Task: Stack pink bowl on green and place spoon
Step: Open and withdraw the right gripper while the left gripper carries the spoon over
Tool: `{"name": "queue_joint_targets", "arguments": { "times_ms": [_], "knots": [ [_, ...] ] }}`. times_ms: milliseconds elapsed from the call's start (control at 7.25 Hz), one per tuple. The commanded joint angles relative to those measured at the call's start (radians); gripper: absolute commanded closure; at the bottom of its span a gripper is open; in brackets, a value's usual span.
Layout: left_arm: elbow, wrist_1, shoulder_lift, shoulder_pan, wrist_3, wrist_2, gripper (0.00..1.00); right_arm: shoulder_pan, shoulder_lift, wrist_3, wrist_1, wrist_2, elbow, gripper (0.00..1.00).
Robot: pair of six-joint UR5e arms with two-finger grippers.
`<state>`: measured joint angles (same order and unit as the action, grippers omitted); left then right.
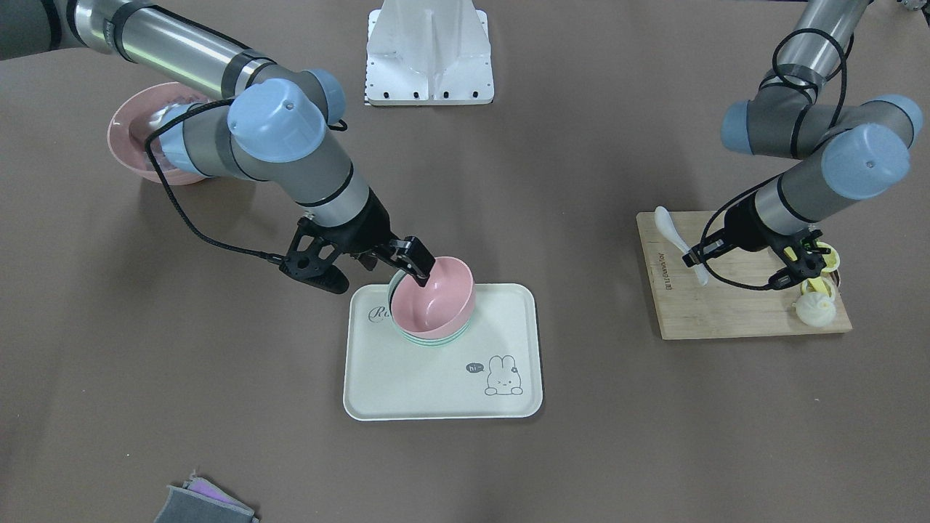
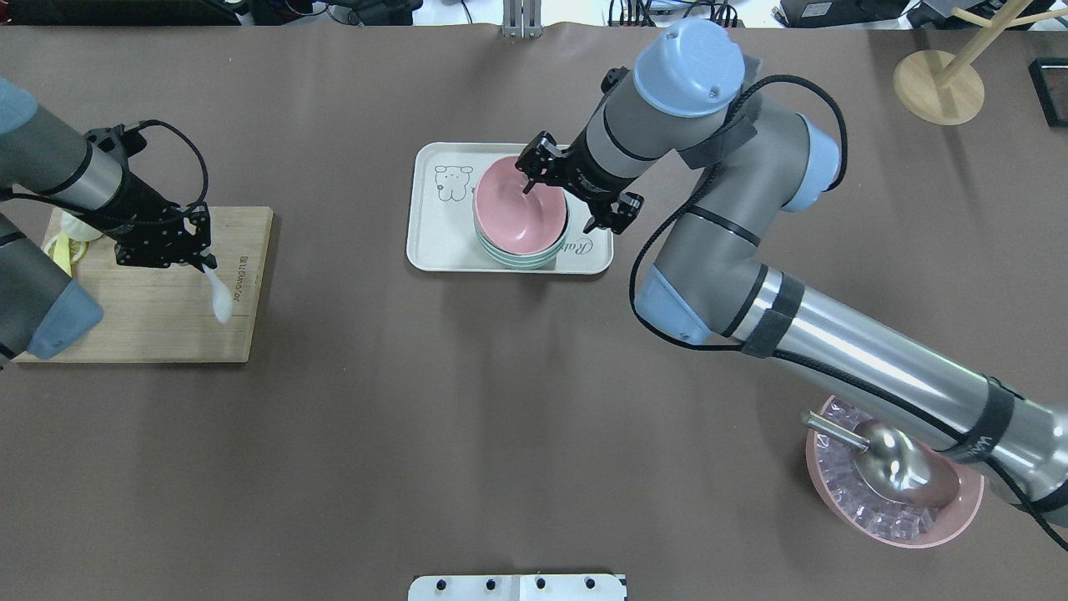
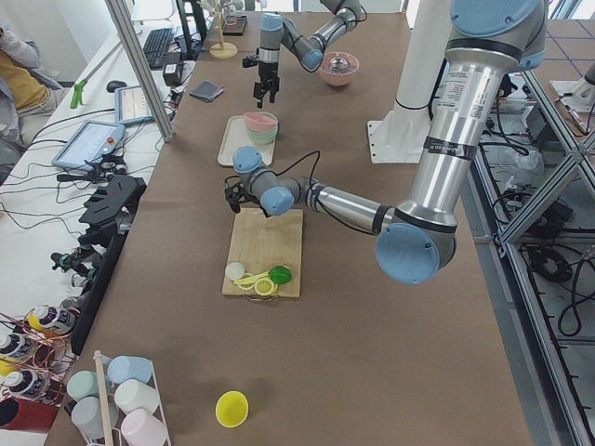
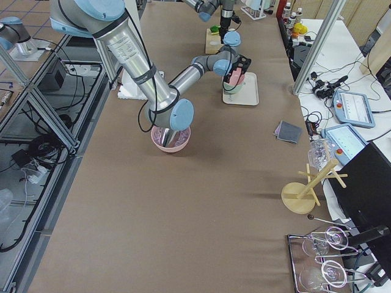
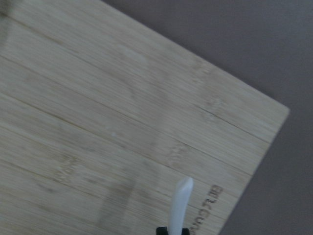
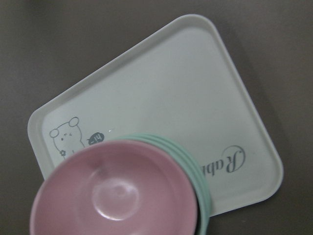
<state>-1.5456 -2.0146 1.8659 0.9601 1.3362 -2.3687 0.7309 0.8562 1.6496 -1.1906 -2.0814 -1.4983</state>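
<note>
Pink on green, basically: the pink bowl sat tilted in the stack of green bowls on the tray. It was glossy and had nothing in it. The right gripper was wide open at its rim, with one finger down inside. The white spoon wasn't in any bowl. It was over the wooden board, clamped by its thin end in the left gripper, wide end sticking out. Couldn't tell if it touched the wood.

Over by the right arm, a pink dish held clear cubes and a metal scoop. From the front view that arm hid most of it. The right wrist view cut off the pink bowl's lower edge and showed no fingers.
</note>
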Motion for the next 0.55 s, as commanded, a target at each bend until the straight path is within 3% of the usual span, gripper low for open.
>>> {"name": "queue_joint_targets", "arguments": {
  "times_ms": [0, 414],
  "knots": [
    [0.004, 0.074, 0.158, -0.004, 0.03, 0.0, 1.0, 0.079, 0.131, -0.109, -0.009, -0.07, -0.089, 0.0],
    [0.053, 0.076, 0.356, -0.062, 0.185, 0.019, 1.0, 0.206, 0.28, -0.348, -0.009, -0.186, -0.119, 0.0]
  ]
}}
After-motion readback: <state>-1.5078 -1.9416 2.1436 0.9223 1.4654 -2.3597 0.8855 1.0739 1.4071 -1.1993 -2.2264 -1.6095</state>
